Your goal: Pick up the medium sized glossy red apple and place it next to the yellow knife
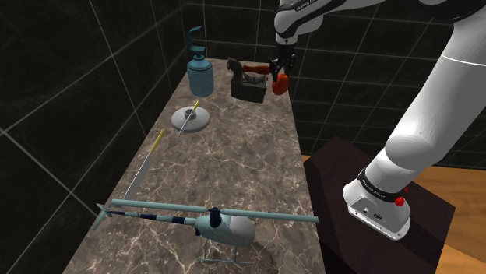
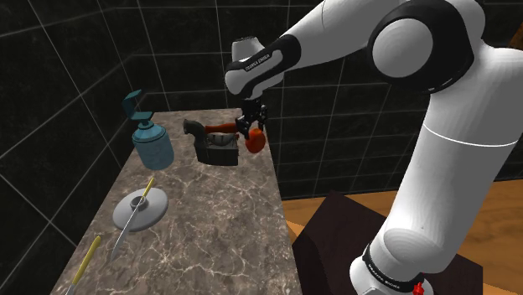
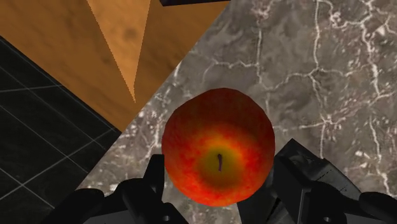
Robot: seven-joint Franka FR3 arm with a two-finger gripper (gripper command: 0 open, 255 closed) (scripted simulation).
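A glossy red apple (image 3: pixel 218 154) with a yellow-green patch round its stem sits clasped between my black fingers (image 3: pixel 299 173), and my gripper (image 3: pixel 219 188) is shut on it. The apple (image 1: pixel 283 82) hangs in my gripper (image 1: pixel 280 72) above the marble counter's far right edge, clear of the surface; in the second exterior view the apple (image 2: pixel 256 140) is beside the dark box. The yellow-handled knife (image 1: pixel 158 141) lies along the counter's left side, its long blade pointing toward the near end. Its handle (image 2: pixel 85 263) is well away from my gripper (image 2: pixel 251 129).
A dark box with a hammer on it (image 1: pixel 249 82) stands just left of the apple. A teal soap dispenser (image 1: pixel 200 70), a grey plate (image 1: pixel 201 121) with a small yellow-handled utensil, and a toy helicopter (image 1: pixel 222 226) share the counter (image 1: pixel 241 163). The dark stand (image 1: pixel 343 167) sits right of it.
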